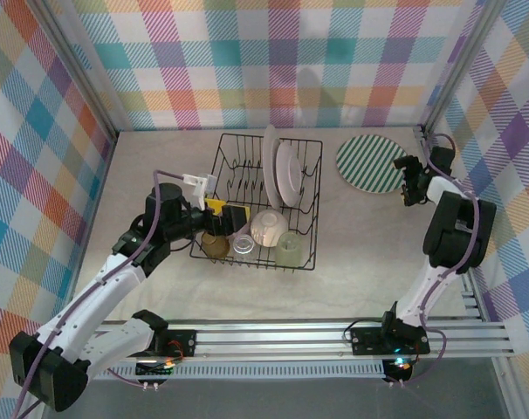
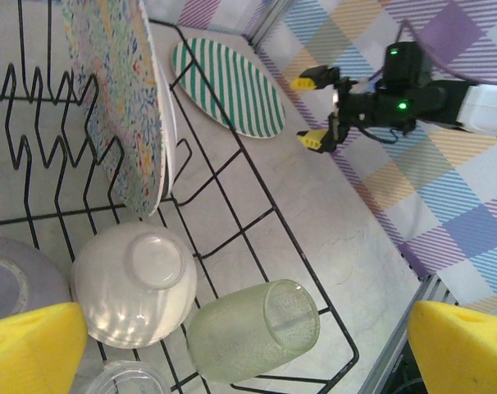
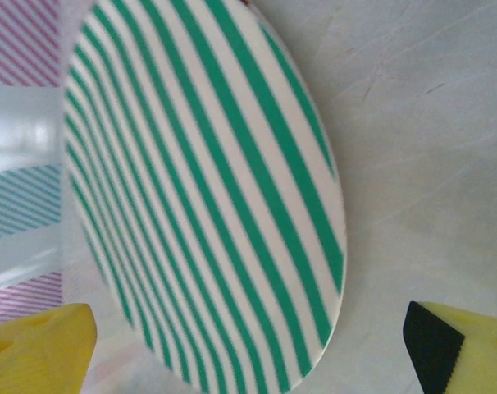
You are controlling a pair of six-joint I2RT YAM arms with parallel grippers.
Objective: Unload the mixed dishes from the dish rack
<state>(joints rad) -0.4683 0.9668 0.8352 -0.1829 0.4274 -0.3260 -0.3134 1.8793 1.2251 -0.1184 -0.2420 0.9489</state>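
Both stand wide open and empty: I see my left gripper (image 1: 225, 211) over the black wire dish rack (image 1: 247, 136), my right gripper (image 1: 411, 182) beside the round green-striped plate (image 1: 370, 163).

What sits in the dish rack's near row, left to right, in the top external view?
amber cup → clear cup → cream bowl → pale green cup
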